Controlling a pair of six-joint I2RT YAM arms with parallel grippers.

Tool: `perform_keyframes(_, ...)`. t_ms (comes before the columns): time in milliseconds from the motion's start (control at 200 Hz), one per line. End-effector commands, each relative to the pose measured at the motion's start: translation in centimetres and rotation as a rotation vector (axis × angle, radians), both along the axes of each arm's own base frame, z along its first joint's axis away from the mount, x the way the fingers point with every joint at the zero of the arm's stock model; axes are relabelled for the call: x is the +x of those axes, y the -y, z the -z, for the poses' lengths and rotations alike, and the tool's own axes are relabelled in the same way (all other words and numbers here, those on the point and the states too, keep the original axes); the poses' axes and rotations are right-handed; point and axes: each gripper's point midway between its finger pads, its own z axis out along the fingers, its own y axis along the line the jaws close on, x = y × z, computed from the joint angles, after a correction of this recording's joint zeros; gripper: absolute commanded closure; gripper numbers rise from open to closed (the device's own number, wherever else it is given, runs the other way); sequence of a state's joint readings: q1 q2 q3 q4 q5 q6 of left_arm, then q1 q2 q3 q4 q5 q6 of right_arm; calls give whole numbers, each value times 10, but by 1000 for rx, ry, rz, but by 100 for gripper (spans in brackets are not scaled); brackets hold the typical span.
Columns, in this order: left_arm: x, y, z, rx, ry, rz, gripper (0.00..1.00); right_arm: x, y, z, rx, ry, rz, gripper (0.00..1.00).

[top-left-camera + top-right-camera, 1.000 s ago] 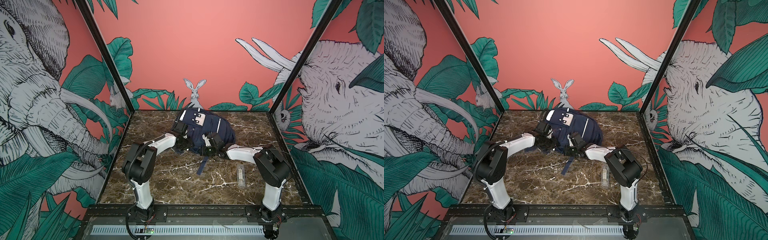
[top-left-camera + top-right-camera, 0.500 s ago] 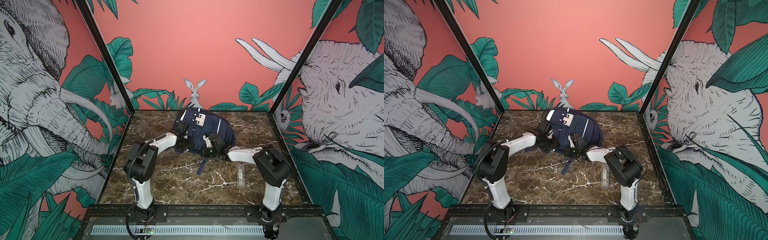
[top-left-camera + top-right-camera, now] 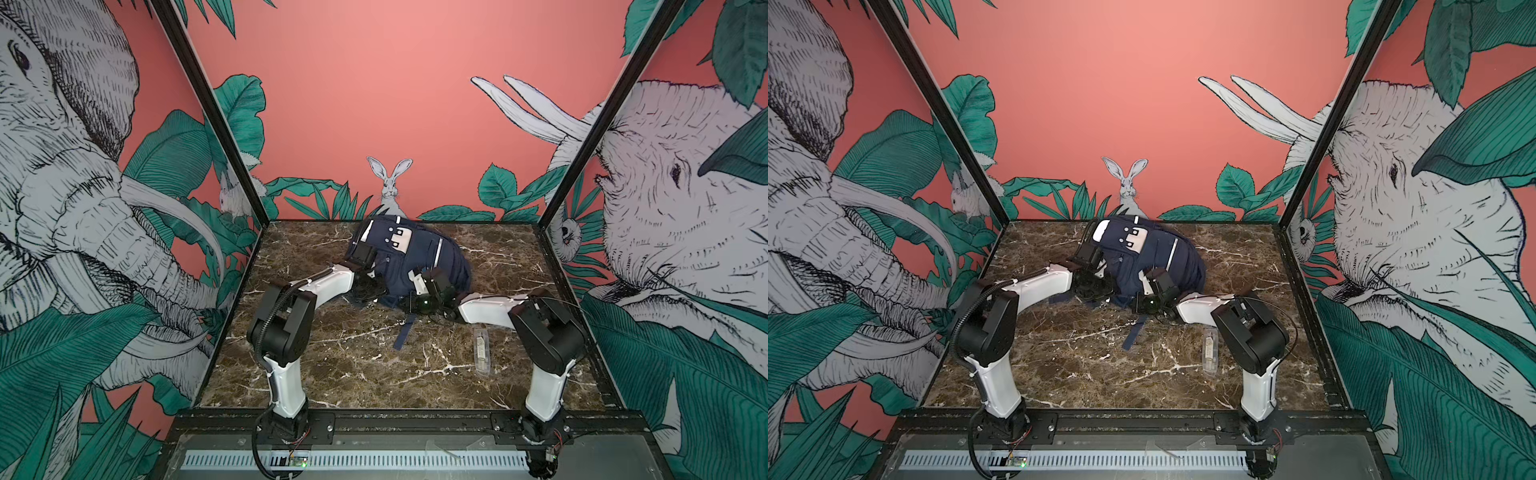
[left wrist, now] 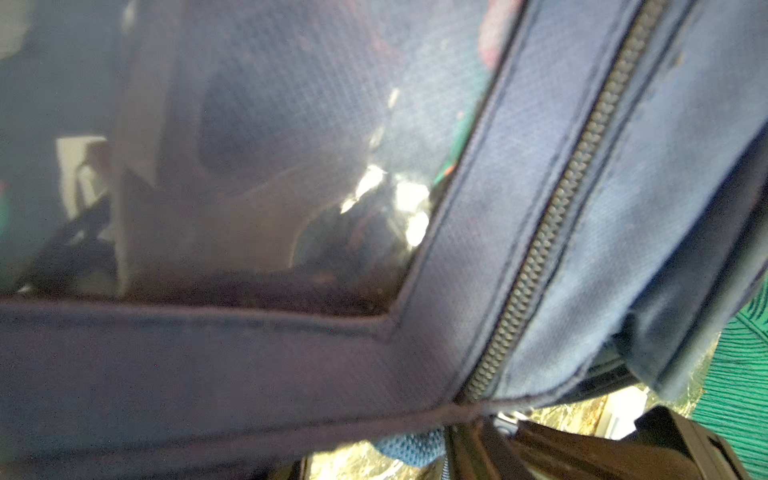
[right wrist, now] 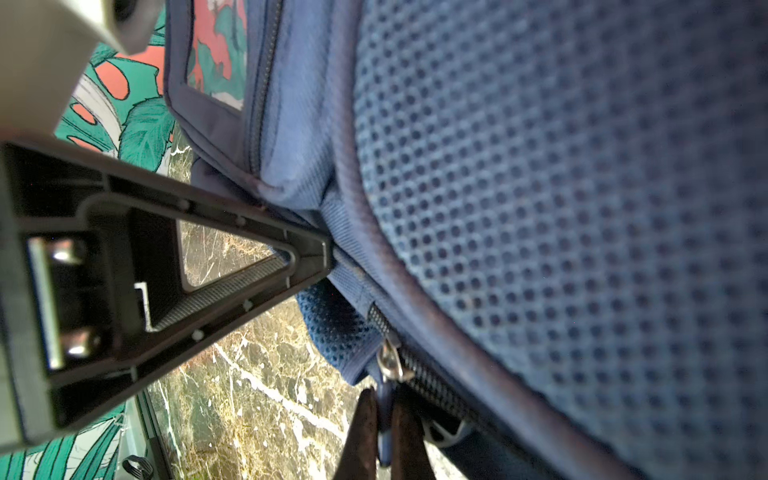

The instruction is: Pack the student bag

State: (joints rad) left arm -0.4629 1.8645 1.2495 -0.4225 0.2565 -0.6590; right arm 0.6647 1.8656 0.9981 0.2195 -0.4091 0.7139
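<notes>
Evidently the step in hand is working the zip of the bag (image 3: 415,257), which lies slumped on the table (image 3: 332,374) with the painted rabbit (image 3: 389,183) just behind it. The right gripper (image 5: 383,399) is pinched narrow on the zip pull (image 5: 385,422) at the bag's near edge. To do this well, the pull should probably follow the curve of the teeth rather than lift away from them. It should go slowly, since the soft fabric could bunch ahead of the slider.

The left gripper (image 3: 368,266) sits at the bag's left flank. One finger (image 5: 249,249) touches a seam there, but whether it grips fabric or merely presses cannot be told. It should brace that side as an anchor.

What the bag holds is hidden, and its mesh pocket (image 4: 291,124) shows nothing definite inside. A loose strap (image 3: 403,336) trails from the bag's near edge. Nearer than the bag and to its right, well apart from it, lies a clear case (image 3: 482,351), its contents too small to make out.
</notes>
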Motion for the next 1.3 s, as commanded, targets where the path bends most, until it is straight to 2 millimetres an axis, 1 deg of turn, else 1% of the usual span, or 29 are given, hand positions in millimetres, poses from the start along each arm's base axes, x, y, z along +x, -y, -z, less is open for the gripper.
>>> perform_keyframes(0, 2, -29, 24, 96, -30, -72, 51, -22, 23, 15, -65, -87, -11, 100)
perform_keyframes(270, 3, -33, 24, 92, -32, -81, 51, -23, 45, 20, -110, -95, 12, 100)
perform_keyframes(620, 3, -37, 25, 80, -30, -91, 51, -18, 96, 23, -184, -103, 78, 100)
perform_keyframes(830, 3, -40, 20, 71, -4, -98, 51, -15, 125, 23, -218, -113, 112, 100)
perform_keyframes(900, 3, -41, 20, 69, 1, -100, 51, -13, 130, 21, -222, -115, 117, 100)
perform_keyframes(955, 4, -41, 20, 64, 6, -102, 52, -15, 130, 21, -223, -120, 111, 100)
perform_keyframes(1000, 4, -41, 21, 59, 7, -103, 52, -16, 126, 21, -205, -131, 98, 100)
perform_keyframes(1105, 9, -41, 14, 51, 30, -100, 52, -19, 116, 23, -164, -155, 76, 100)
perform_keyframes(1130, 10, -42, 13, 51, 34, -99, 52, -20, 115, 23, -165, -158, 75, 98)
perform_keyframes(1205, 13, -44, 8, 49, 48, -101, 52, -21, 116, 21, -179, -151, 83, 81)
perform_keyframes(1250, 13, -47, 7, 48, 52, -104, 52, -20, 118, 18, -198, -141, 93, 74)
perform_keyframes(1295, 13, -48, 6, 46, 56, -107, 52, -20, 121, 15, -221, -131, 99, 70)
